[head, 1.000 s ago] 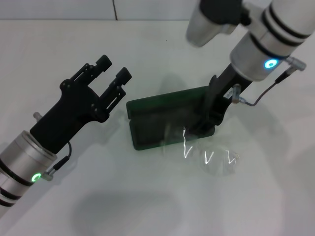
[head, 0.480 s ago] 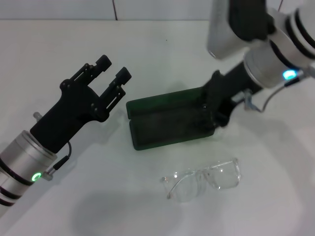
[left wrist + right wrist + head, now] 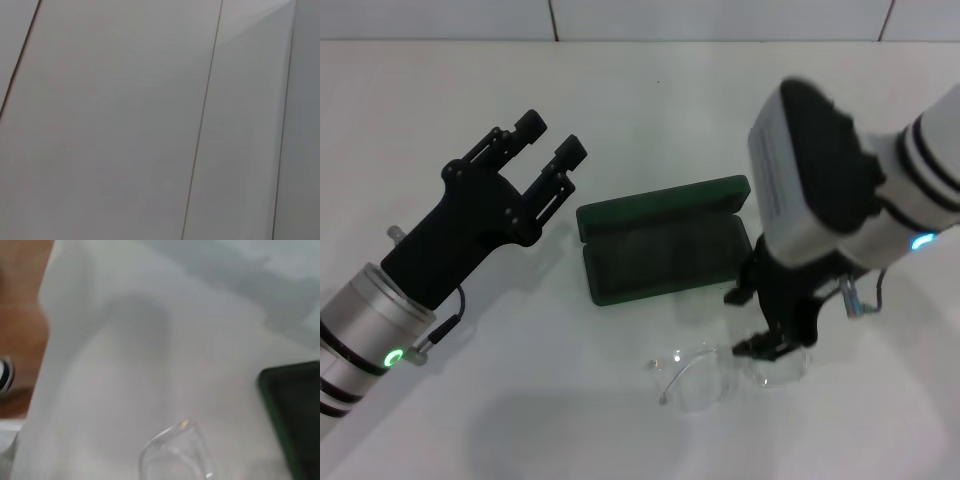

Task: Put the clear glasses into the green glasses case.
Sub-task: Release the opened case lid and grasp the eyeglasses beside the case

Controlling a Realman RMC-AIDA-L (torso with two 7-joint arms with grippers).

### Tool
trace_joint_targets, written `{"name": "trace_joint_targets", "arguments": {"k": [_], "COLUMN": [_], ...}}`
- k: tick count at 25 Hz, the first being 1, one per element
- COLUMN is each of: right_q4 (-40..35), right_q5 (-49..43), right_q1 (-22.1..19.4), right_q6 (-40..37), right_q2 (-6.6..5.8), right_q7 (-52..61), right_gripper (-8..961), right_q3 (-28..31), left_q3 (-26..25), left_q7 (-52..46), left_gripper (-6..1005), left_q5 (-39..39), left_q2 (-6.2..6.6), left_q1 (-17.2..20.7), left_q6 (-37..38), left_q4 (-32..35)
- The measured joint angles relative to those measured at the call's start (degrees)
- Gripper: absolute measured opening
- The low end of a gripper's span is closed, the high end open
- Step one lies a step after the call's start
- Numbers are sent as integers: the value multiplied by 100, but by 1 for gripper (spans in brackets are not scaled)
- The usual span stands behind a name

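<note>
The green glasses case point(image 3: 665, 247) lies open mid-table, dark lining up and lid hinged toward the far side; one corner of the case point(image 3: 295, 415) shows in the right wrist view. The clear glasses point(image 3: 710, 375) rest on the white table just in front of the case, outside it; one lens of the glasses point(image 3: 175, 452) shows in the right wrist view. My right gripper point(image 3: 745, 322) hangs low over their right end, its dark fingers apart and holding nothing. My left gripper point(image 3: 548, 148) hovers open to the left of the case.
The white table point(image 3: 520, 420) spreads around the case. In the right wrist view the table edge point(image 3: 47, 325) drops off to a brown floor. The left wrist view shows only pale panels with thin seams.
The glasses slid off the case's near edge and came to rest on the table. My right gripper swung from the case's right end toward me, down over the glasses. The left arm stayed still.
</note>
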Motion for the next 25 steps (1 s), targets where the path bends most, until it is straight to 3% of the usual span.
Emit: {"name": "trace_joint_targets", "arguments": {"k": [7,25], "right_q4": [125,398], "right_q5": [-29,-77], "right_q1": [63,193], "right_q6": [159,615], "right_q2": [18,28], "right_q7": [-201,-160], "right_gripper": [460,417], "right_q3": [-583,-1161], "left_q3": [7,17], "left_q7": [-64,-69], "left_gripper": [573,573], "left_q5": [0,0], "left_q2": [9,6], "left_q1": [-51,-14], "left_q6": [0,16], "left_q4": [-31,-44]}}
